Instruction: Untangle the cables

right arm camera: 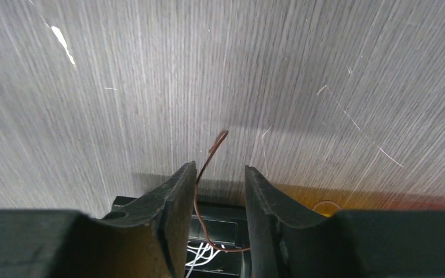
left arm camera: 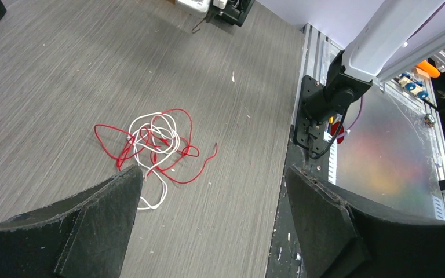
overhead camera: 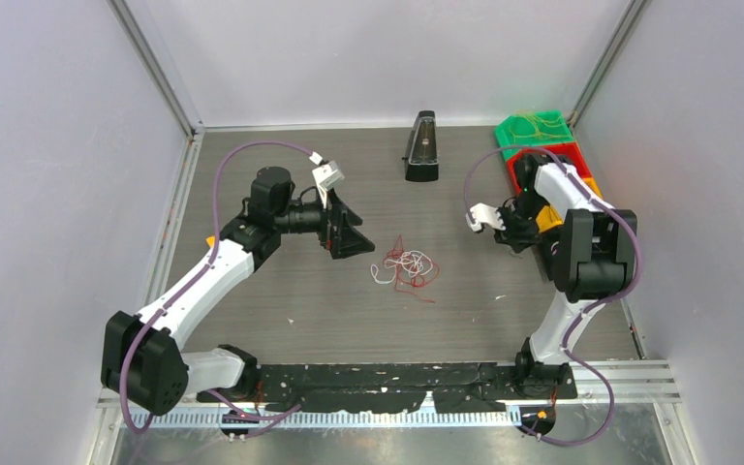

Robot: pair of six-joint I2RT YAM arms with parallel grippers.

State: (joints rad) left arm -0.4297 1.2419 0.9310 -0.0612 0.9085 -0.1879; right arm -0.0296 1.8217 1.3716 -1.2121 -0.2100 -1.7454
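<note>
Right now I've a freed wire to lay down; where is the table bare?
Bare: the table between tangle and arm bases, and between tangle and black stand. Crowded: the bins, back right.

top cam high behind the bases, looks down on whole table. left wrist cam faces right, mid-range, shares cables w/ top. right wrist cam v close over table.

Cable tangle at table centre. Left gripper left of tangle, apart. Right gripper right of tangle, well apart; single wire between its fingers. Bins in far-right corner.
</note>
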